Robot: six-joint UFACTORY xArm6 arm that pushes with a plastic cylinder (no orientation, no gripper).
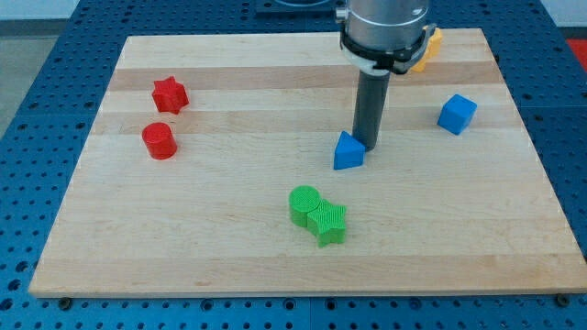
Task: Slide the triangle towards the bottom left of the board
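The blue triangle (348, 152) lies near the middle of the wooden board (229, 257), slightly to the view's right. My tip (368, 146) stands right against the triangle's upper right side, touching or almost touching it. The rod rises from there to the arm's grey body at the view's top.
A blue cube (456, 114) sits at the right. A red star (170, 94) and a red cylinder (159, 140) sit at the left. A green cylinder (304, 203) and a green star (328, 223) touch each other below the triangle. A yellow-orange block (426, 49) shows partly behind the arm.
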